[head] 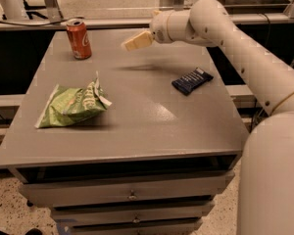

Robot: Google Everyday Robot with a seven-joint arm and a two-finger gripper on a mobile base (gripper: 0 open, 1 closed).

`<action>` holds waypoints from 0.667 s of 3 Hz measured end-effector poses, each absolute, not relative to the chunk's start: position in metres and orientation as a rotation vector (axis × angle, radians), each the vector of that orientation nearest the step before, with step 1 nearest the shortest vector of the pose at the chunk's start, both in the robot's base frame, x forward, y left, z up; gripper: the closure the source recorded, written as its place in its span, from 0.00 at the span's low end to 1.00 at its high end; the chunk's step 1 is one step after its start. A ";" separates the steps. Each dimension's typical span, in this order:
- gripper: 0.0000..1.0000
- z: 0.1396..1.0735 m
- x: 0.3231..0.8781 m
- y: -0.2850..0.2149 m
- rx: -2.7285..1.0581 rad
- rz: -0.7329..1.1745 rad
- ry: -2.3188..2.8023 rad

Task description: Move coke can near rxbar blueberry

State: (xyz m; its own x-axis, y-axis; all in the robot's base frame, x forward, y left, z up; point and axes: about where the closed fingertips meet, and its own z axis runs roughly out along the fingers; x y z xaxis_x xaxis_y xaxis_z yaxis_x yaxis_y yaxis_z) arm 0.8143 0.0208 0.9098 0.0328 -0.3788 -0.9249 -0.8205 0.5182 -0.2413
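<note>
The coke can [79,38], red-orange with a silver top, stands upright near the far left corner of the grey table [137,126]. The rxbar blueberry [192,81], a flat dark navy bar, lies toward the right side of the table. My gripper [136,41] hangs above the table's far middle, to the right of the can and apart from it, with its pale fingers pointing left toward the can. It holds nothing that shows.
A green chip bag [73,105] lies on the left half of the table. My white arm [245,62] reaches in from the right. Drawers [132,195] sit under the tabletop. A rail and dark gap run behind the table.
</note>
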 end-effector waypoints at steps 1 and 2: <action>0.00 0.908 0.827 0.050 -1.044 0.563 1.533; 0.00 0.915 0.830 0.088 -1.059 0.675 1.475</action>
State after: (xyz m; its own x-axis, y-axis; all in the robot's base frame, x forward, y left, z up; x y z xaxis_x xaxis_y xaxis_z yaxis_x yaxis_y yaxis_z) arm 0.8296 0.0875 0.9147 0.0478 -0.2400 -0.9696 -0.8908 0.4290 -0.1500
